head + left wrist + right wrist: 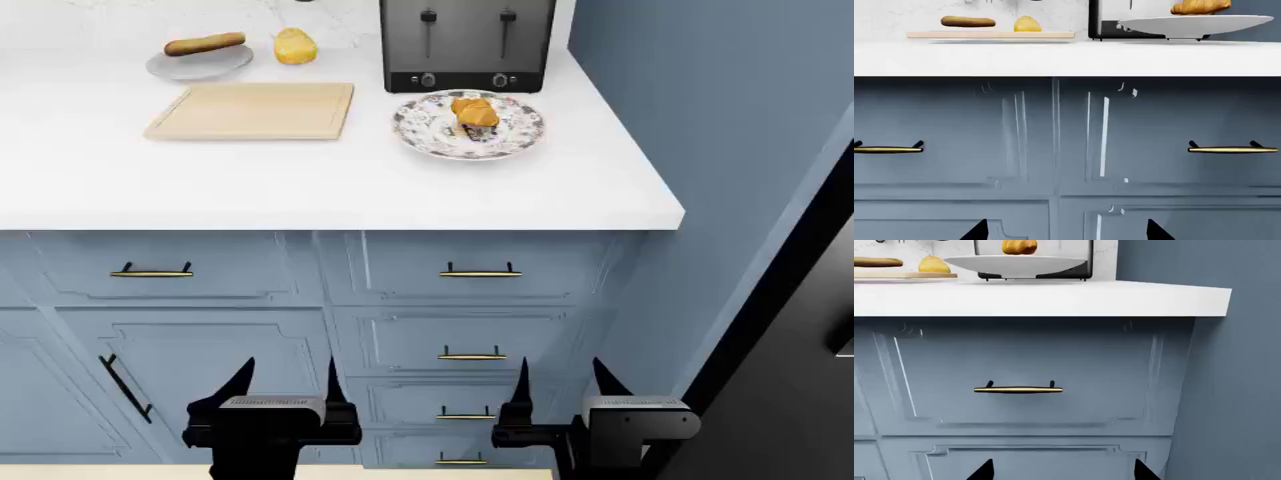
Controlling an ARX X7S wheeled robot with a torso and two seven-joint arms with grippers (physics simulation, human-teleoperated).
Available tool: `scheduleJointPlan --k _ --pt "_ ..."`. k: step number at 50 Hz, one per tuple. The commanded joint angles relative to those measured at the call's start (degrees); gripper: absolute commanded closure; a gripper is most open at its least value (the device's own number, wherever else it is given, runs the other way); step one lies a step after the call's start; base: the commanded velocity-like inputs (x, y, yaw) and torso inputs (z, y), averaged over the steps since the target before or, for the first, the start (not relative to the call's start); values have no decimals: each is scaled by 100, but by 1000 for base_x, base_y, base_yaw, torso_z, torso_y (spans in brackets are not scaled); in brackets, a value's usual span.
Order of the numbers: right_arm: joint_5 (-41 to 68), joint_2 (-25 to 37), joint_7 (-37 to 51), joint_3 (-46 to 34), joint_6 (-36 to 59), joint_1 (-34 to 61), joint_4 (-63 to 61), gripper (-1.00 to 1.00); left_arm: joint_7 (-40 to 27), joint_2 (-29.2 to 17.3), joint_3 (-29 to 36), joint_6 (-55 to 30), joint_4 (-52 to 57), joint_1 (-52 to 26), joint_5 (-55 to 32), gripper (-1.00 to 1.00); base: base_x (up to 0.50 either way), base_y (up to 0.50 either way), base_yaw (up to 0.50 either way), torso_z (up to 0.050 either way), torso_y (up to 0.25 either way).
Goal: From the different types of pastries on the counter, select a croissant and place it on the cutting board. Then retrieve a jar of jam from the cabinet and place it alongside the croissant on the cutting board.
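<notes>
Both grippers — left gripper (283, 385) and right gripper (558, 385) — are hanging spread and empty before the drawers. The croissant (474, 112) is sitting on the floral plate (420, 128) well above and beyond them, nearer the right one, with the cutting board (254, 110) lying up past the left.

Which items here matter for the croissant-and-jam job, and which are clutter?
Job: croissant on the floral plate; cutting board, bare; counter. No jam jar in view.
Clutter: toaster, bread stick, round bun, grey plate.
</notes>
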Motion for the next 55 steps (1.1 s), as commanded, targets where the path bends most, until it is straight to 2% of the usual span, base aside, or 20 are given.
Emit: scheduleJointPlan --k 1,9,16,19,22,26,30,38,48,55 --pt "98 88 109 -112 17 1 -5 -100 -102 -92 103 24 -68 -25 -90 -100 0 0 0 0 0" --pt "157 256 262 -314 -73 8 24 -100 -249 -275 321 -321 335 -152 -118 -100 0 0 0 0 0" --pt "94 371 326 -458 -416 23 143 -100 -266 -419 394 -1580 1616 -512 -226 -100 0 0 0 0 0" --pt "573 503 -58 -266 609 2359 1529 -100 -267 -484 417 -2086 2016 -753 -256 -100 0 0 0 0 0" --pt "781 577 -241 -206 1020 3166 1992 -100 -287 -536 424 -2493 2374 -908 -289 -100 0 0 0 0 0" --pt "802 683 -356 -257 1184 3659 2215 -100 -311 -571 442 -2663 2436 -1056 -332 -100 0 0 0 0 0" --pt "758 762 -398 -394 1542 3890 1905 -100 -299 -620 424 -3114 2618 -1413 -428 -100 0 0 0 0 0" --pt "632 1088 -498 -607 1997 3854 765 -100 -249 -772 261 -4893 3024 -2928 -744 -100 0 0 0 0 0" --pt "639 1375 -525 -677 2670 3714 -875 -100 -245 -842 412 -5987 2824 -4487 -826 -100 0 0 0 0 0" --pt "643 1435 -619 -722 2525 3955 -725 -100 -196 -920 424 -6363 3167 -4581 -936 -100 0 441 0 0 0"
